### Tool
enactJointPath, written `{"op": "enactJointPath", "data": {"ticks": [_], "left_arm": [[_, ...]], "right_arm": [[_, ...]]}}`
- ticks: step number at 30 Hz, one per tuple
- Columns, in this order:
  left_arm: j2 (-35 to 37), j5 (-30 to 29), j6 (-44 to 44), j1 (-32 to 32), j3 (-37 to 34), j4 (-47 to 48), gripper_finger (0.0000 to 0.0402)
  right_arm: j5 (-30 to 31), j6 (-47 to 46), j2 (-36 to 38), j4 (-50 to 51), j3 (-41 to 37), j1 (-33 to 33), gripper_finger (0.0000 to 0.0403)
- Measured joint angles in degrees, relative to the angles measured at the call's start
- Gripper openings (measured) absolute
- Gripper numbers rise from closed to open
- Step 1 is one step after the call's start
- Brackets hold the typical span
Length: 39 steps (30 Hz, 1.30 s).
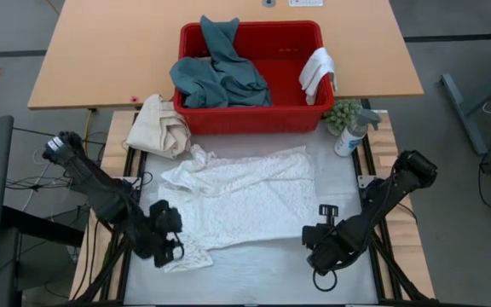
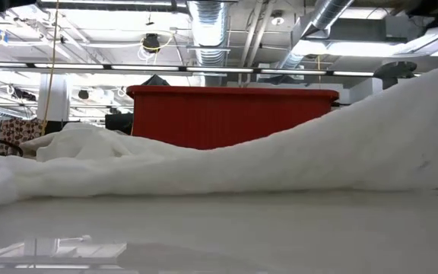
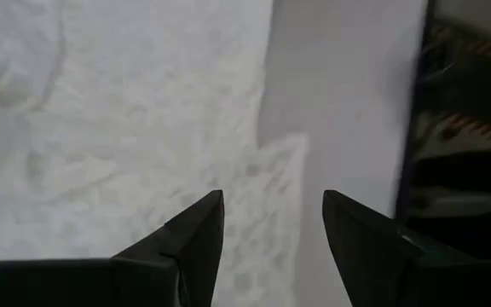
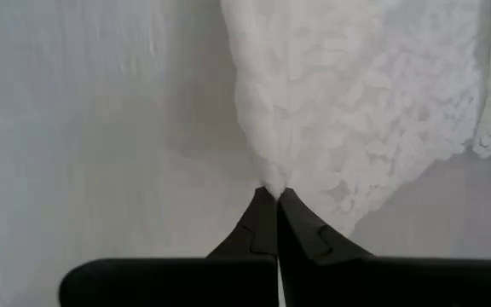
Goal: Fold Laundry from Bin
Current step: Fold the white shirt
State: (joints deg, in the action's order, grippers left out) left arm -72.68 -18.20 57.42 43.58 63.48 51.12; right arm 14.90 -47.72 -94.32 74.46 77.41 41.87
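White textured towel [image 1: 245, 198] spread flat mid-table, wrinkled along its far edge, just short of the red bin [image 1: 251, 72]. Right gripper [image 4: 276, 194] at the towel's near right corner, fingers pressed together, pinching a peak of the lace-like cloth. Left gripper [image 3: 271, 223] well above the near left corner, fingers apart, nothing between them but cloth lying beneath. Bare white table surface [image 1: 267, 273] along the near edge between the two arms, and a strip open to the right of the towel. Teal-green garment [image 1: 220, 72] heaped in the bin's left half, small white cloth [image 1: 317, 72] draped over its right rim. Cream bundle [image 1: 160, 124] beside the bin's left corner, spray bottle [image 1: 352, 132] and small green plant [image 1: 342, 112] at its right. No readable writing anywhere.
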Motion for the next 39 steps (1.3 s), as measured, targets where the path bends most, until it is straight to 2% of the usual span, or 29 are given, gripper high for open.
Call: {"op": "enactJointPath", "data": {"ticks": [7,13,15,17,19,21,23,25,27,30,34,36,39], "left_arm": [[-11.2,-2.1,0.7,1.7,0.0,-2.0,0.0189],[-14.7,-0.3,2.3,2.2,0.0,-2.0,0.0189],[-13.6,-3.3,11.1,3.1,0.0,2.1,0.0189],[-10.3,-8.3,26.0,4.9,0.0,8.7,0.0189],[-6.3,-10.5,42.7,6.6,0.1,17.4,0.0189],[-3.4,-8.6,54.1,7.4,-1.2,22.3,0.0189],[-1.0,-4.2,60.2,7.4,-4.3,22.0,0.0189],[0.3,-0.7,64.9,7.4,-8.3,18.9,0.0189],[1.1,0.3,67.4,7.4,-12.0,11.3,0.0189],[1.9,-5.7,61.5,7.4,-15.1,-3.4,0.0189],[1.1,-13.0,39.4,5.8,-13.8,-16.9,0.0189],[-0.1,-13.9,31.2,3.8,-13.3,-18.7,0.0189],[-2.6,-11.0,19.8,-0.1,-12.6,-19.9,0.0189]], "right_arm": [[0.0,-0.5,0.0,0.2,0.0,0.2,0.0017],[-0.5,-0.5,0.0,0.3,0.0,0.1,0.0017],[-0.7,-0.5,0.0,0.3,0.0,0.1,0.0017],[-0.8,-0.5,-0.1,0.3,0.0,0.1,0.0017],[-0.8,-0.4,-0.1,0.2,0.0,0.1,0.0017],[-0.8,-0.2,-0.1,0.2,0.0,0.1,0.0017],[-0.3,-0.1,-0.1,0.1,0.0,0.1,0.0017],[0.0,-0.3,-0.1,0.1,0.0,0.1,0.0017],[0.0,-0.3,-0.1,0.1,0.0,0.1,0.0017],[0.0,-0.7,-0.1,0.1,0.0,0.1,0.0017],[0.0,-0.7,-0.1,-0.1,0.0,0.1,0.0017],[0.0,-0.9,-0.1,-0.1,0.0,0.1,0.0017],[0.0,-1.3,-0.1,-0.2,0.0,0.1,0.0017]]}}
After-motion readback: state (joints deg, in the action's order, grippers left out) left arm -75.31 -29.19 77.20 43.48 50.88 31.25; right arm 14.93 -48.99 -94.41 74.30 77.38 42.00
